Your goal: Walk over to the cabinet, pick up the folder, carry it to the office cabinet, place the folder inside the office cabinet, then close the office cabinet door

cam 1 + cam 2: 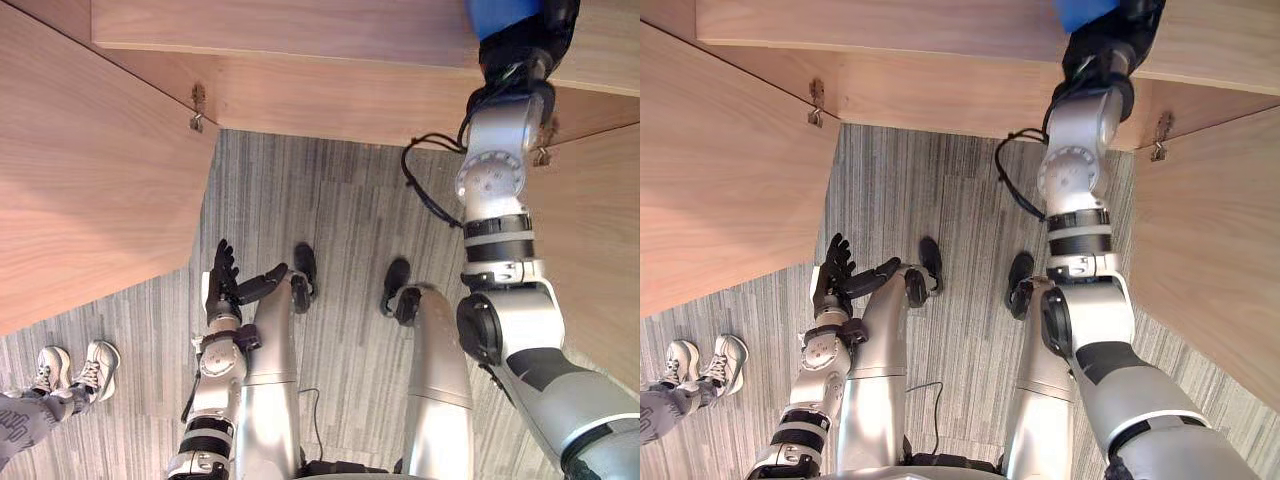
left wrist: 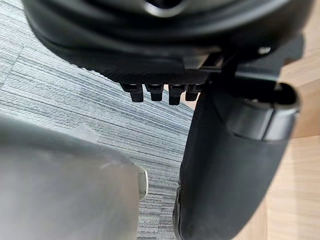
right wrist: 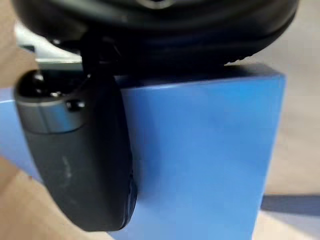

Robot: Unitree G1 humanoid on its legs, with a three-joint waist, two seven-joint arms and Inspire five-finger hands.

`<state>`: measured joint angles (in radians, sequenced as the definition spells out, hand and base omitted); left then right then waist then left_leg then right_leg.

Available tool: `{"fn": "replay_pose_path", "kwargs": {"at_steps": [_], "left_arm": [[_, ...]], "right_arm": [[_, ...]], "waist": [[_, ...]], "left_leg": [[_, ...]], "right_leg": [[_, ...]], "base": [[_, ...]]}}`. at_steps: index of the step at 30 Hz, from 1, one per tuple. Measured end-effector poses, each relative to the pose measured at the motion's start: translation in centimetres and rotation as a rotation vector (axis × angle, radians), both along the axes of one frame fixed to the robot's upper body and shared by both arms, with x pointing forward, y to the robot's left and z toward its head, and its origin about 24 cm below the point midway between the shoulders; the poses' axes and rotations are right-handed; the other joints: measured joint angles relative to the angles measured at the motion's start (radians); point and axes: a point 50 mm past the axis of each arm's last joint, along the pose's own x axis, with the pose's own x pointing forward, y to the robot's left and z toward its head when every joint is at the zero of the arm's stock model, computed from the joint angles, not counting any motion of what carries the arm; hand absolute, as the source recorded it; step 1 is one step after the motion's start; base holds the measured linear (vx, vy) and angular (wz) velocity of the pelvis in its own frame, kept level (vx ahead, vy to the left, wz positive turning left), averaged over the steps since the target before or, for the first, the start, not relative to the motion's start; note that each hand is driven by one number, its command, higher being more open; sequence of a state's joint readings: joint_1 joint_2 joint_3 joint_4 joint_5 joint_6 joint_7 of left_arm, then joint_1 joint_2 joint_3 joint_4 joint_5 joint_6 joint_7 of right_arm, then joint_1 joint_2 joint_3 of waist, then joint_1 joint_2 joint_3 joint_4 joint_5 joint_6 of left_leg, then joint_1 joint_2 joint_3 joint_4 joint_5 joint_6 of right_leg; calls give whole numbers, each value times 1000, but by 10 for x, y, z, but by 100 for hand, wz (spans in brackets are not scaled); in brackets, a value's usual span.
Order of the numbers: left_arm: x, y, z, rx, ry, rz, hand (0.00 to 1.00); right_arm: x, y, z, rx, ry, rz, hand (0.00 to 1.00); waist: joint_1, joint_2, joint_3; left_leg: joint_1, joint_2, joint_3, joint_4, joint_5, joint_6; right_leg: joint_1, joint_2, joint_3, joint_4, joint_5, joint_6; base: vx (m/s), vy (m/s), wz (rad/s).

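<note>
a grey striped carpet floor (image 1: 330, 220) lies before a light wooden cabinet (image 1: 300, 40); its flat wooden door panels (image 1: 90, 170) stand open on small metal hinges (image 1: 197, 108) at both sides.

One blue folder (image 3: 200, 160), two cabinet doors (image 1: 90, 180), two hinges (image 1: 198, 108), two white shoes (image 1: 98, 365)

Pale wood-grain panels with a smooth, matt finish make up the cabinet (image 1: 90, 180), and its small hinge (image 1: 197, 108) is bright metal. The floor (image 1: 330, 210) is grey, streaked, low-pile carpet. The blue folder (image 3: 200, 150) looks smooth and faintly satin. The right hand (image 3: 80, 160) holding it is dark matt plastic.
</note>
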<state>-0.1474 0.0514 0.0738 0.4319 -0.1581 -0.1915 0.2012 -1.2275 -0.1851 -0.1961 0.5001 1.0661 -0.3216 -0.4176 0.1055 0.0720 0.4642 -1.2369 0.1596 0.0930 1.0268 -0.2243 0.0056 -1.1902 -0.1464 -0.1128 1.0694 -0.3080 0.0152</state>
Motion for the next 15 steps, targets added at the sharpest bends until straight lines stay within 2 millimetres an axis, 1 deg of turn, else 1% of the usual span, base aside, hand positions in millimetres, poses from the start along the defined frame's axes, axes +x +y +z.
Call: {"fn": "replay_pose_path", "kwargs": {"at_steps": [4,6,11,15], "left_arm": [[3,-6,2,4,-2,-11,100],[3,-7,2,4,-3,-17,100],[3,-9,0,-8,4,-15,100],[3,-10,0,-11,8,-15,100]], "right_arm": [[-2,3,11,71,-21,29,100],[-2,4,13,83,-23,38,100],[-2,10,10,107,-6,47,100],[-2,12,11,97,-8,41,100]], "waist": [[15,2,-2],[16,2,-2],[16,2,-5],[15,2,-7]], "left_leg": [[0,-7,-6,-20,11,-6],[0,-14,-11,-31,20,-8],[12,-18,-25,-45,28,-14],[17,-17,-25,-45,28,-14]], "right_leg": [[1,-6,-10,-8,-2,-4],[2,-12,-16,-10,-4,-7],[22,-15,-34,-19,-7,-12],[27,-14,-34,-22,-7,-13]], "base": [[-13,-40,9],[-17,-35,15],[-31,-29,8],[-28,-8,0]]}}
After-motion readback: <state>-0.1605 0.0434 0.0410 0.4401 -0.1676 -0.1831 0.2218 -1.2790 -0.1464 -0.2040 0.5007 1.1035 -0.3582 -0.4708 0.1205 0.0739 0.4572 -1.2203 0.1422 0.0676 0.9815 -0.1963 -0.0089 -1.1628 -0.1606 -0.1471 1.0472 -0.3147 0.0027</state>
